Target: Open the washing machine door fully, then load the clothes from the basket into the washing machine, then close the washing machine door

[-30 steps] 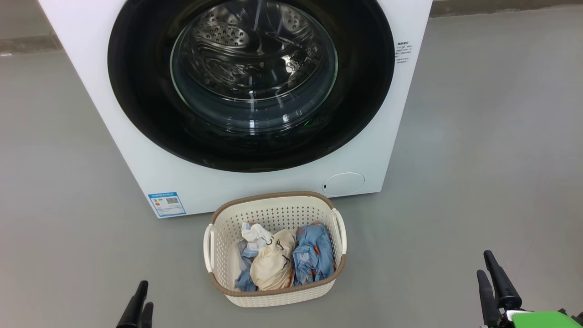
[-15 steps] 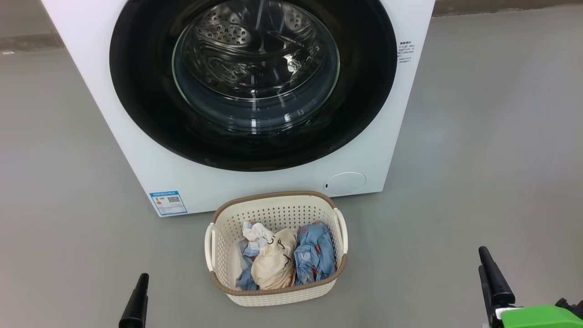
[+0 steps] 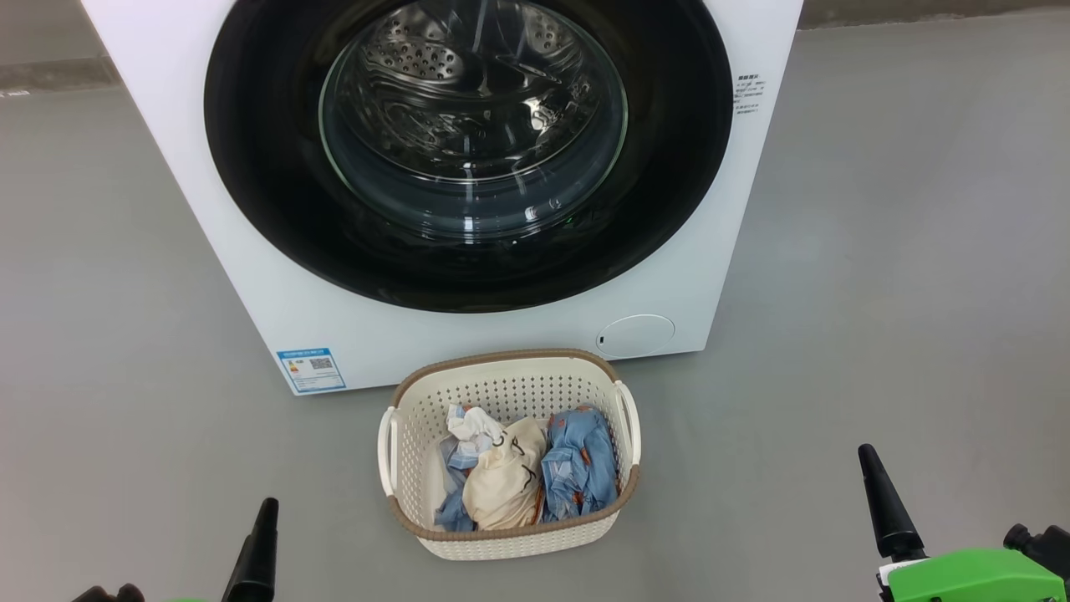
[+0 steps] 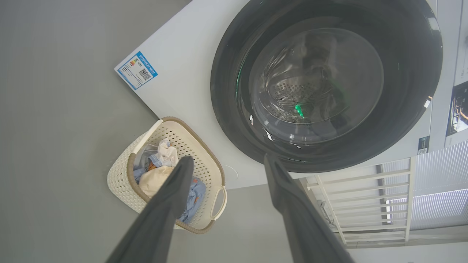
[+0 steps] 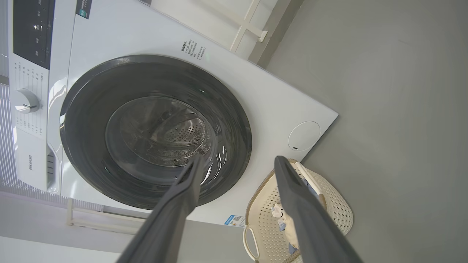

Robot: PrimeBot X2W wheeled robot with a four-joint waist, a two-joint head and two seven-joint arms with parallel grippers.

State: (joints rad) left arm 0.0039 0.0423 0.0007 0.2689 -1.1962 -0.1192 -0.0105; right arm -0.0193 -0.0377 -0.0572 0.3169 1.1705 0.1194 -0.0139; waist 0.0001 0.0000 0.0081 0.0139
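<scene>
Floor (image 3: 886,251), smooth grey (faintly glossy), under washing machine (image 3: 251,293) and basket (image 3: 510,543)

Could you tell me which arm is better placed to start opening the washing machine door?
Probably the right: both are open, but the right gripper sits further up the head view than the left gripper and aims at the shut door.

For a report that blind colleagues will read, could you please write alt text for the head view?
A white front-loading washing machine stands with its round, black-rimmed door shut. On the grey floor before it sits a cream basket holding crumpled clothes. A dark finger of the left gripper and of the right gripper rises at the lower corners.
</scene>
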